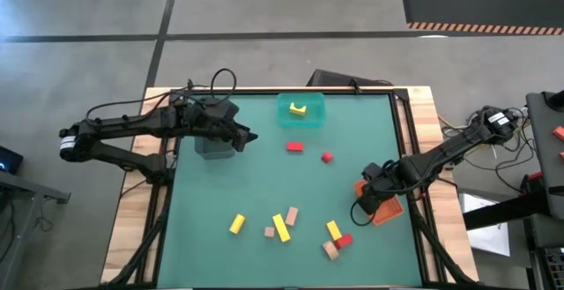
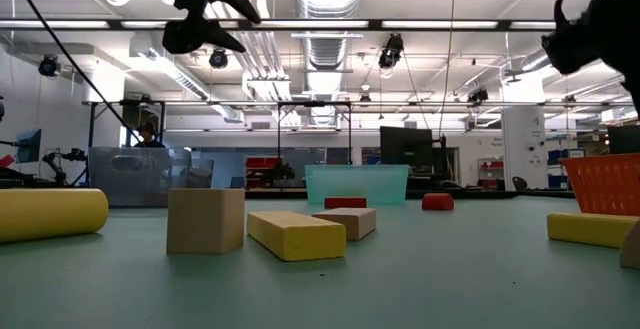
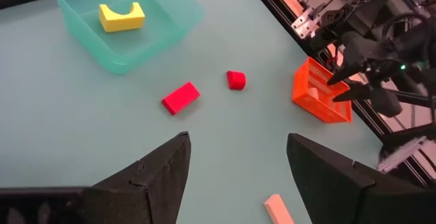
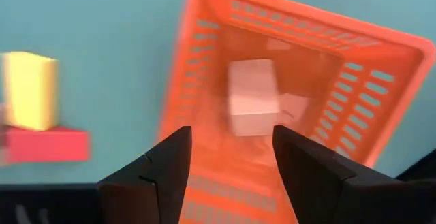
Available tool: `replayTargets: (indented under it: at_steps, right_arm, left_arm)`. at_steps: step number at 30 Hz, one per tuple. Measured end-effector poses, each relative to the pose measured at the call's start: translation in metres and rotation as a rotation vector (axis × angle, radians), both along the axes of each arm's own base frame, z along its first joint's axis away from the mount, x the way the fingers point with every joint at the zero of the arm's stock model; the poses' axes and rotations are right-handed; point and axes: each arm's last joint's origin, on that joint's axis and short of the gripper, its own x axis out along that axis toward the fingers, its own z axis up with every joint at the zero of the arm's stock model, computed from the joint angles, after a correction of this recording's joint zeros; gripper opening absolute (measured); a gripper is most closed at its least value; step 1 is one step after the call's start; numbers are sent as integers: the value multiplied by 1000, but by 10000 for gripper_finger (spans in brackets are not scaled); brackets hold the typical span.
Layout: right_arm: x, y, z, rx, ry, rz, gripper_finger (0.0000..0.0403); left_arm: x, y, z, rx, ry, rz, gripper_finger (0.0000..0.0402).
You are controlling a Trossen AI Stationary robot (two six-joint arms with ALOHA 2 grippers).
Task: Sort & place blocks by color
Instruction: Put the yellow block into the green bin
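High view: overhead, straight down on the whole desk (image 1: 220, 184).
Low view: desk height, level, close to the blocks.
Left wrist: angled down across the desk.
Right wrist: close above the orange bin (image 4: 381, 81).
Shared: orange bin, teal bin (image 3: 163, 33).

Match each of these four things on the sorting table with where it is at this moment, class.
Things:
1. yellow arch block
2. pale block
3. left claw
4. red bar

Places:
A. in the orange bin
B. on the open mat
C. in the teal bin
D. beside the grey bin

Pairs: 1-C, 2-A, 3-D, 4-B
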Motion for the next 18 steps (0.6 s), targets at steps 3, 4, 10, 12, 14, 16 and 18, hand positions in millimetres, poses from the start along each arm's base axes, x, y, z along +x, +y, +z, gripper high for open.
replayTargets:
  at_steps: [3, 4, 10, 12, 14, 16, 18]
  right_arm:
    - [7, 3, 15, 16, -55, -1, 191]
    - [9, 3, 20, 6, -81, -6, 190]
    - [21, 3, 47, -88, -245, -119, 179]
    - [24, 2, 55, -132, -299, -145, 178]
    - [27, 1, 62, -191, -356, -180, 178]
    - [29, 0, 68, -247, -410, -204, 178]
    - [32, -1, 73, -285, -456, -199, 178]
  left_arm:
    - [1, -3, 0, -23, -5, -8, 228]
    - [1, -3, 0, -25, -5, -10, 228]
    - [1, -4, 0, -29, -6, -24, 228]
    - [1, -4, 0, -29, -7, -25, 228]
    - [1, -4, 2, -29, -14, -26, 228]
    - [1, -5, 4, -38, -20, -29, 228]
    - [2, -7, 5, -71, -31, -37, 228]
